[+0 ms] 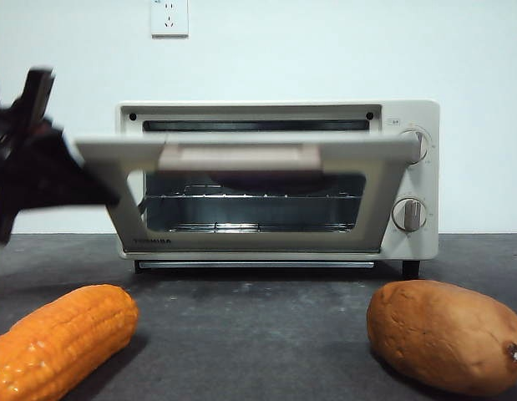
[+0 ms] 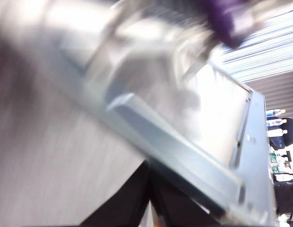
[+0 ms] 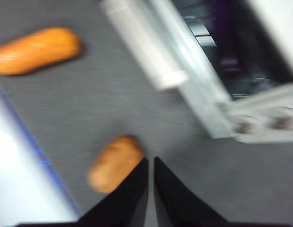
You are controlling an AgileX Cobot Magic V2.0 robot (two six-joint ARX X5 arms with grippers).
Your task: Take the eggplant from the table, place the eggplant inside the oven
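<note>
Front view
- Oven [image 1: 408, 180]: stands at the middle of the surface [image 1: 266, 334], its door [image 1: 241, 152] half raised and slanted, tan handle facing the camera.
- Eggplant [image 1: 266, 179]: a dark shape on the rack inside the oven, just under the door's edge, mostly hidden.
- Left tool [image 1: 99, 194]: a dark blurred mass at 9 o'clock, its tip against the door's left corner.
- Corn cob [image 1: 58, 338]: lies at 7 o'clock, near the camera.
- Sweet potato [image 1: 446, 334]: lies at 5 o'clock, well apart from the corn.

Left wrist view
- Left tool [image 2: 151, 189]: jaws nearly together with only a thin slit between them, nothing held; they sit just under the door's frame.
- Eggplant [image 2: 226, 19]: a blurred purple patch beyond the door glass.

Right wrist view
- Right tool [image 3: 151, 175]: jaws almost closed, a thin gap showing, empty, above the surface.
- Sweet potato [image 3: 113, 163]: just beside the jaw tips.
- Corn cob [image 3: 37, 49]: well apart from it.
- Eggplant [image 3: 226, 33]: dark purple, inside the open oven.
</note>
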